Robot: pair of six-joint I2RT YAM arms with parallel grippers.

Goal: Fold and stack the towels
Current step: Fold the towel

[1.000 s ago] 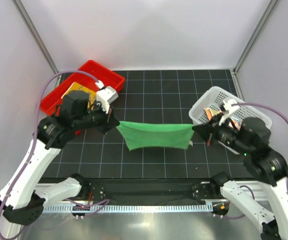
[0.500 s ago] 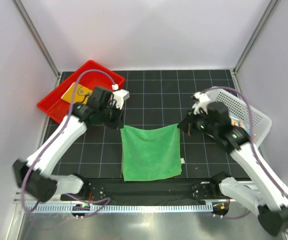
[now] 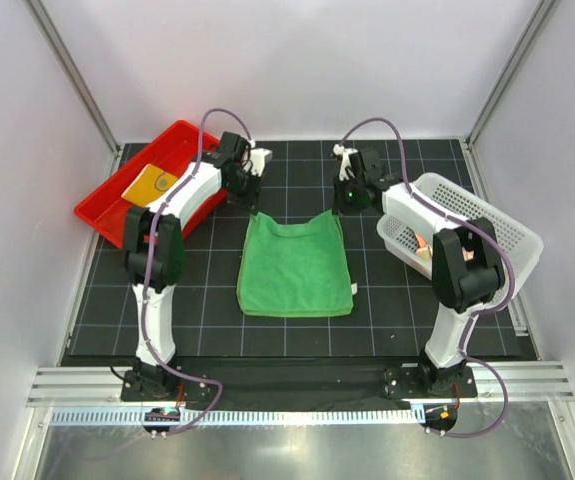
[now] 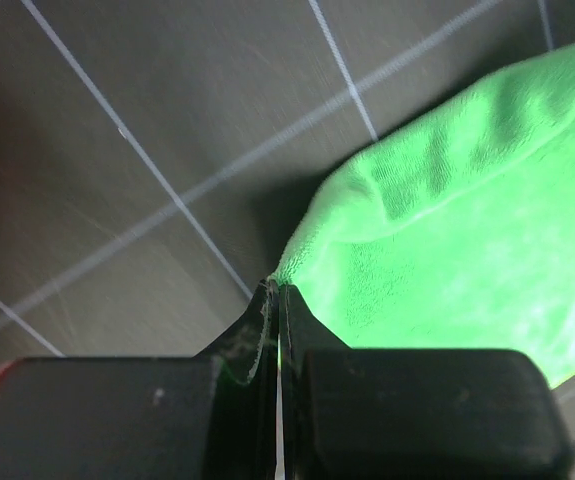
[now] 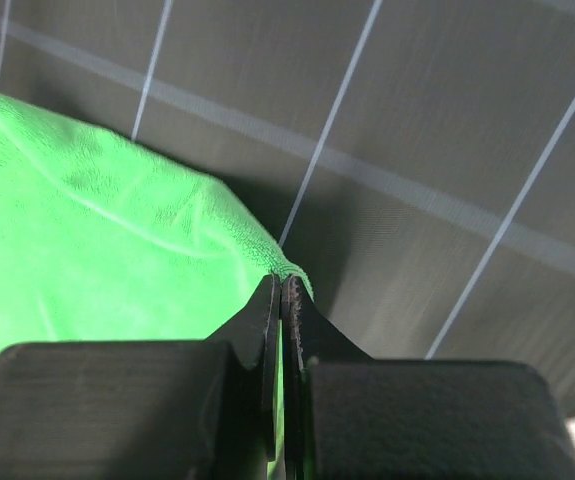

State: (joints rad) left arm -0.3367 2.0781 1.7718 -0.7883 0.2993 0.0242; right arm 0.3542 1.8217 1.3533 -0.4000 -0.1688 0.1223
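We have the green towel [image 3: 295, 268] at mid-mat, its two far corners pinched and held up off the mat. The left gripper [image 4: 275, 295] is clamped tight on the left corner and the right gripper [image 5: 282, 285] tight on the right, likely so the far edge can be lowered evenly and the towel laid out flat. Left of the towel, the yellow towel [image 3: 154, 184] lies in the tray [image 3: 107, 212] — right of it stands the basket [image 3: 487, 225]. The surface is a black gridded mat [image 3: 417, 320], closed in by plain pale panels [image 3: 297, 70].
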